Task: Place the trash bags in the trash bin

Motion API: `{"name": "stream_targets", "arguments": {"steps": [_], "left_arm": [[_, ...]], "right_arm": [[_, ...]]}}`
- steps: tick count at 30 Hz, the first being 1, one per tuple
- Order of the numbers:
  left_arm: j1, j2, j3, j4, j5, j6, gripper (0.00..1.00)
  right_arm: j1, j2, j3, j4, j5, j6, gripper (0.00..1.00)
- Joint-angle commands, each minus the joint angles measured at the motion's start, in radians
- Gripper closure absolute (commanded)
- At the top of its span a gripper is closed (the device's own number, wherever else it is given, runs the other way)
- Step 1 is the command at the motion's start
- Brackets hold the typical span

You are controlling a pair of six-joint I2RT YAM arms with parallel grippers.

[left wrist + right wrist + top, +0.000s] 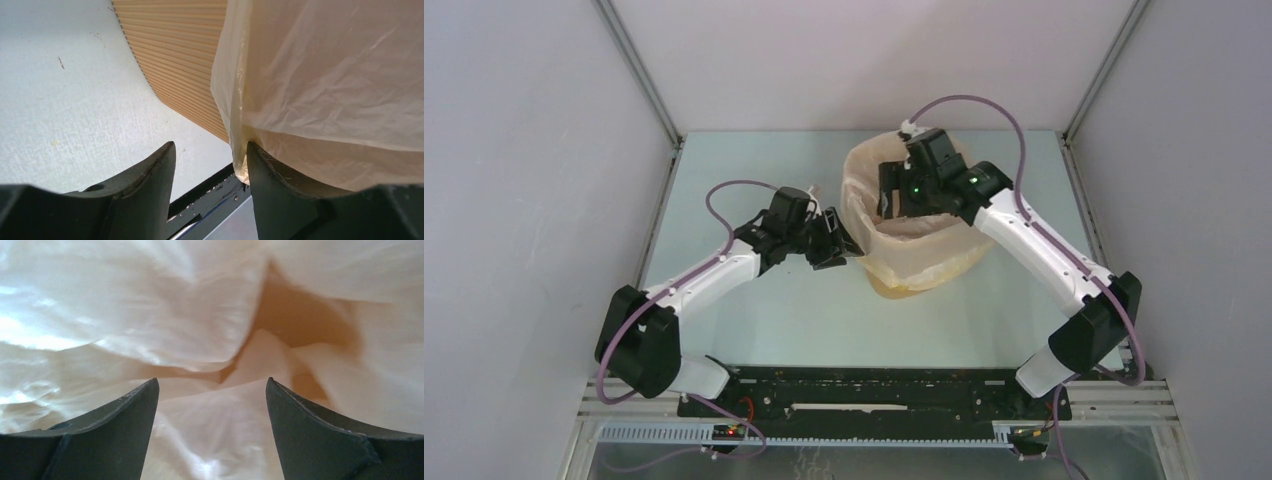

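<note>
With both jaws open, you should pinch the thin, limp, slippery bag (325, 75) at its loose edge beside the bin (185, 60).

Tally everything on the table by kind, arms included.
Trash bin: 1
Trash bag, draped over the bin's rim: 1
Robot arms: 2, left arm and right arm
Total: 4
</note>
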Motion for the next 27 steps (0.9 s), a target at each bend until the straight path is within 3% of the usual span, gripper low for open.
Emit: {"name": "stream_targets", "arguments": {"steps": [1,8,13,19,27], "left_arm": [[-0.006,-0.020,-0.002,0.029,0.004,0.000,0.41],[-0.007,-0.006,-0.010,0.046,0.016,-0.014,0.41],[-0.029,0.005,-0.027,0.068,0.017,-0.029,0.40],[-0.071,0.017,-0.035,0.064,-0.002,-0.026,0.40],[-0.073,0.023,-0.017,0.046,-0.015,-0.014,0.39]], "right_arm": [[-0.094,-0.041,0.006,-0.031,0.055,-0.061,0.12],[-0.125,-0.026,0.039,-0.022,0.087,-0.078,0.11],[-0.147,0.093,0.117,0.022,0.214,-0.148,0.11],[-0.186,0.194,0.247,-0.032,0.205,-0.027,0.09],[-0.095,0.128,0.112,0.090,0.148,-0.052,0.08]]}}
